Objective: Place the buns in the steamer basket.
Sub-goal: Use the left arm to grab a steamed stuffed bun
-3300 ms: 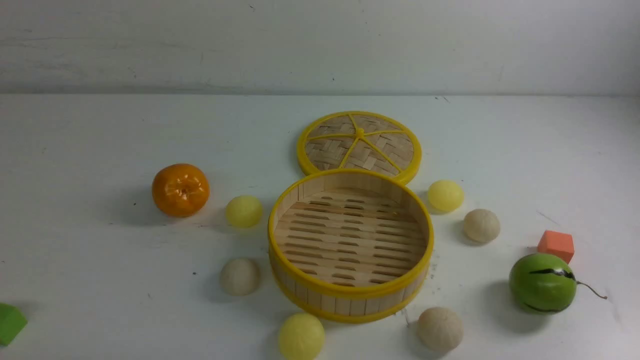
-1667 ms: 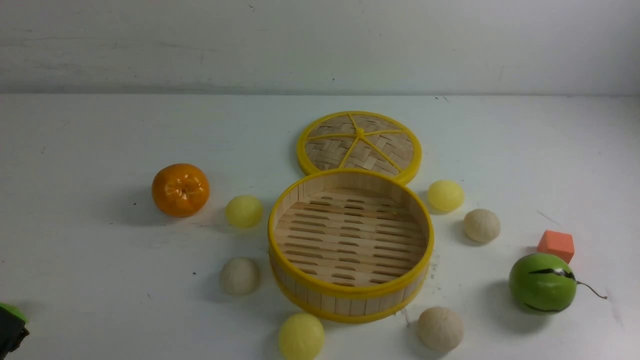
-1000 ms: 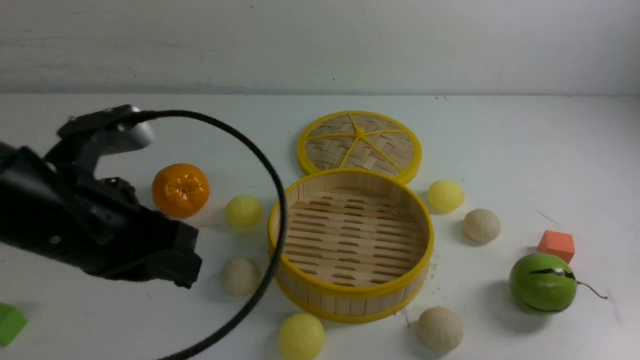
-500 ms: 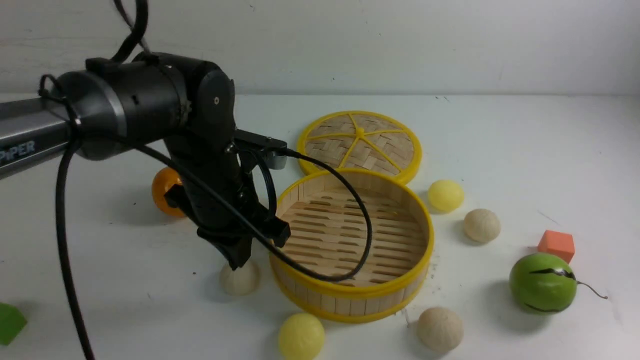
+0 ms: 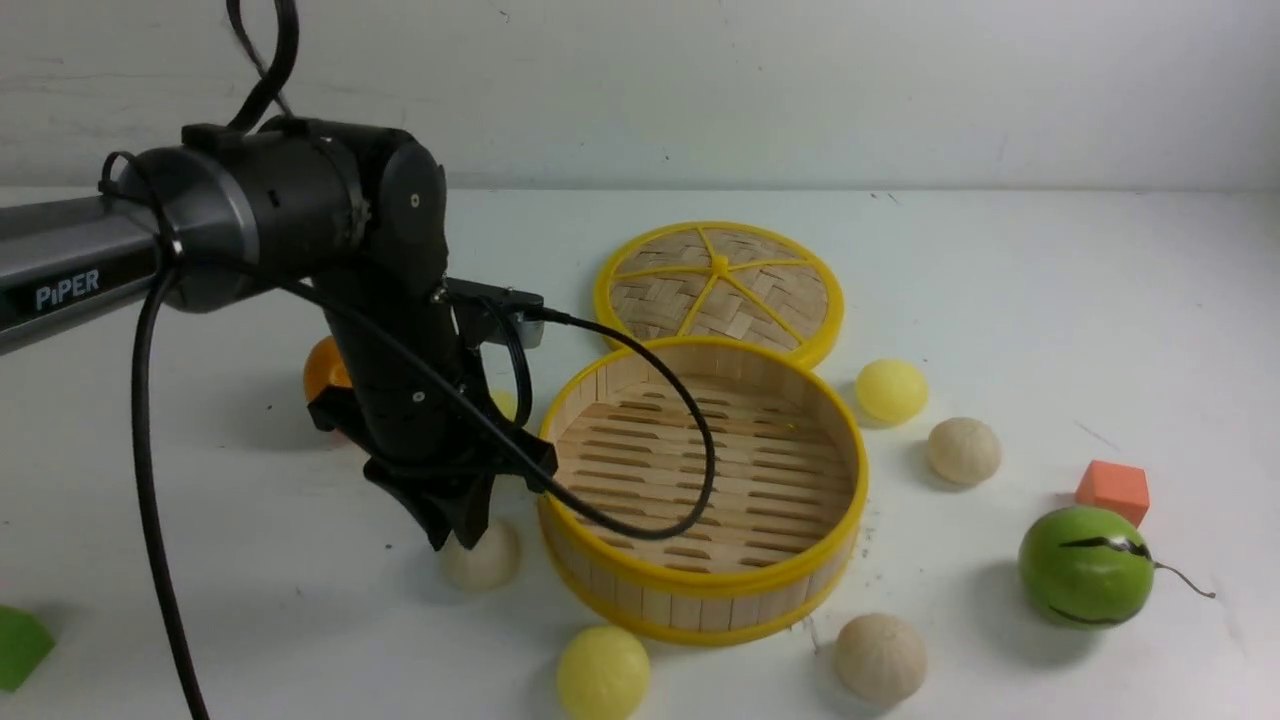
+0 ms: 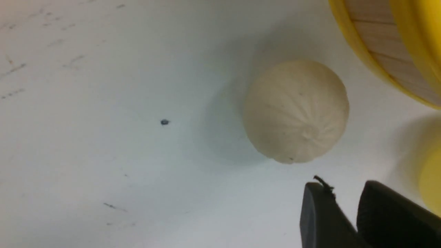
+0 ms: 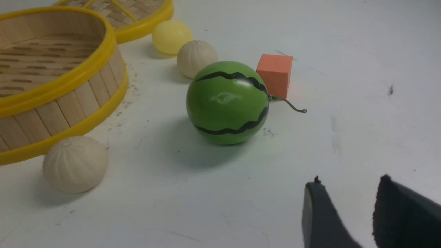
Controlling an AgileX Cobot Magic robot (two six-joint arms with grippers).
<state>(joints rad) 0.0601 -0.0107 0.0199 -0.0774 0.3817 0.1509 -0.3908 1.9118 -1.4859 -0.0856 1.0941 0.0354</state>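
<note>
Fingers (image 6: 320, 213) of the left gripper (image 6: 344, 193) stand slightly parted, holding nothing, close by a pleated beige bun (image 6: 296, 110) on the tabletop (image 6: 86, 103), just beside the steamer basket (image 5: 700, 592); right gripper's (image 7: 349, 187) fingers (image 7: 320, 213) are parted too. Grey left arm (image 5: 70, 268) reads "PiPER" (white letters).

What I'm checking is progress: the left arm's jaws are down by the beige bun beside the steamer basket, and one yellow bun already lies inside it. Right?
Not quite: the steamer basket holds no bun yet; the front view shows its slatted floor bare. The left arm does have its jaws down by the beige bun beside it.
</note>
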